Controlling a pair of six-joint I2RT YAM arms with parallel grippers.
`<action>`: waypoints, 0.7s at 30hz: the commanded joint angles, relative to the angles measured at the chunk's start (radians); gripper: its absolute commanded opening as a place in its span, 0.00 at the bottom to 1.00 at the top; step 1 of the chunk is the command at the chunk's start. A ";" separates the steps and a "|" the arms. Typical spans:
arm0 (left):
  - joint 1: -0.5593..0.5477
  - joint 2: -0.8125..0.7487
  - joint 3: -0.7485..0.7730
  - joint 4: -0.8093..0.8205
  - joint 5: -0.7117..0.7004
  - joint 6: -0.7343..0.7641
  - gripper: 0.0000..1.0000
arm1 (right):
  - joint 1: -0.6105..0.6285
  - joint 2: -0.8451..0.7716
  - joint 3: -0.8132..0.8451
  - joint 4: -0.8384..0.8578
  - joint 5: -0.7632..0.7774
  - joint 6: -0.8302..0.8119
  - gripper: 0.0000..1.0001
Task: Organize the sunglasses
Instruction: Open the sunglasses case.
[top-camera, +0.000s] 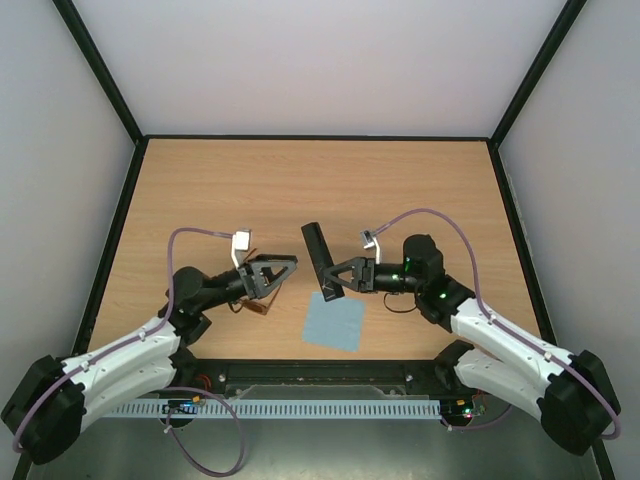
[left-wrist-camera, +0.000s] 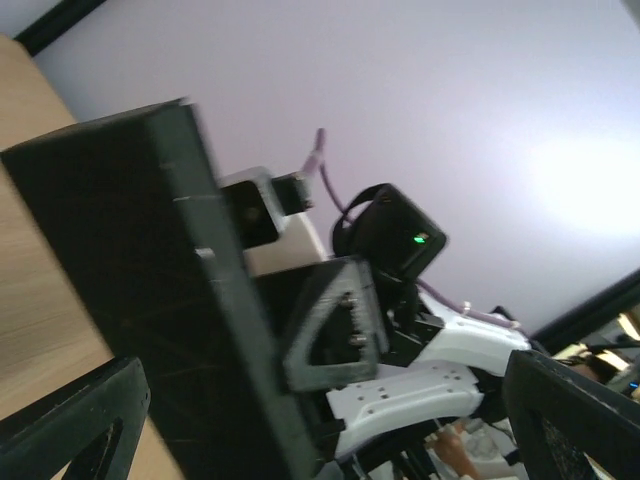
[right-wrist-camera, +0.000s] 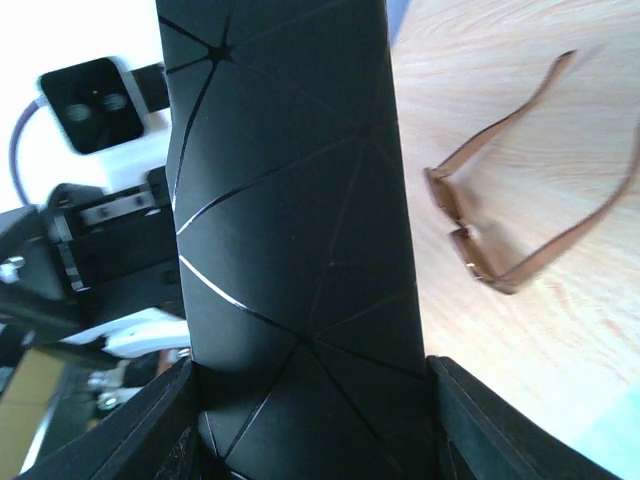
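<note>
My right gripper (top-camera: 334, 281) is shut on the near end of the slim black case (top-camera: 319, 252), which points away toward the table's middle. In the right wrist view the case (right-wrist-camera: 290, 200) fills the gap between my fingers (right-wrist-camera: 490, 430). The brown sunglasses (right-wrist-camera: 500, 215) lie on the wood to its right, temple arms unfolded. From above, the sunglasses (top-camera: 262, 307) peek out under my left gripper (top-camera: 276, 271), which is open and empty just left of the case. The left wrist view shows the case (left-wrist-camera: 160, 300) close in front and the right gripper's finger (left-wrist-camera: 340, 320).
A light blue square cloth (top-camera: 335, 322) lies flat on the wooden table (top-camera: 200, 190) just in front of the right gripper. Black-framed walls (top-camera: 110, 230) close in the table on the left, right and far sides.
</note>
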 joint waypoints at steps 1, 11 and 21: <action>-0.005 0.057 0.020 -0.073 -0.060 0.068 0.99 | -0.003 0.039 -0.035 0.340 -0.162 0.155 0.55; -0.006 0.146 0.000 0.029 -0.108 0.080 0.99 | -0.003 0.115 -0.065 0.443 -0.185 0.191 0.55; -0.032 0.302 0.006 0.225 -0.069 -0.021 0.99 | -0.003 0.136 -0.077 0.468 -0.176 0.180 0.55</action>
